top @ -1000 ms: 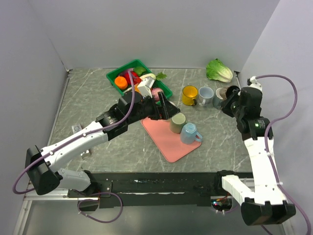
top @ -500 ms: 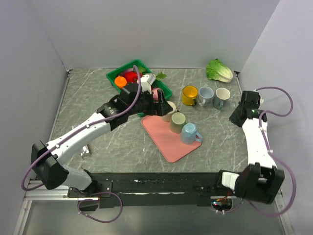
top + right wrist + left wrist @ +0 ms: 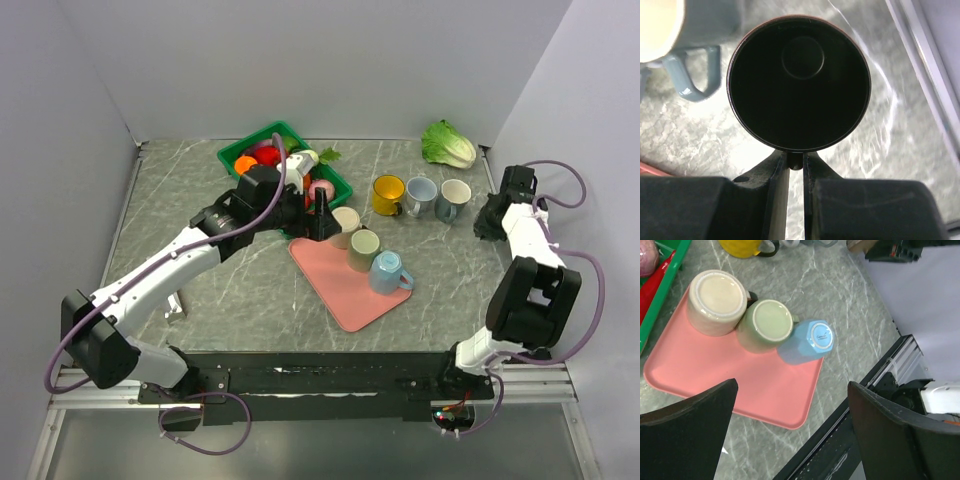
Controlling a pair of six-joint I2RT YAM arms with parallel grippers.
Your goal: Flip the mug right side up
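A dark mug (image 3: pixel 799 82) faces the right wrist camera with its mouth open, just above the marbled table. My right gripper (image 3: pixel 796 161) is shut on its handle. In the top view that gripper (image 3: pixel 494 216) is near the table's right edge, and the arm hides the mug. Three mugs stand upside down on the pink tray (image 3: pixel 715 375): a cream mug (image 3: pixel 716 302), a green mug (image 3: pixel 765 325) and a blue mug (image 3: pixel 807 342). My left gripper (image 3: pixel 792 385) hangs open above the tray with nothing in it; in the top view the left gripper (image 3: pixel 322 214) is beside the cream mug (image 3: pixel 346 226).
Upright mugs line the back: a yellow mug (image 3: pixel 387 195), a light blue mug (image 3: pixel 420 195) and a grey-blue mug (image 3: pixel 453 197). A green basket (image 3: pixel 285 133) of vegetables sits behind the left gripper. A lettuce (image 3: pixel 448 145) lies at the back right corner.
The right arm has carried the dark mug rightward, away from the row of mugs toward the table's right edge. The left gripper has drawn back to the left, uncovering the cream mug.
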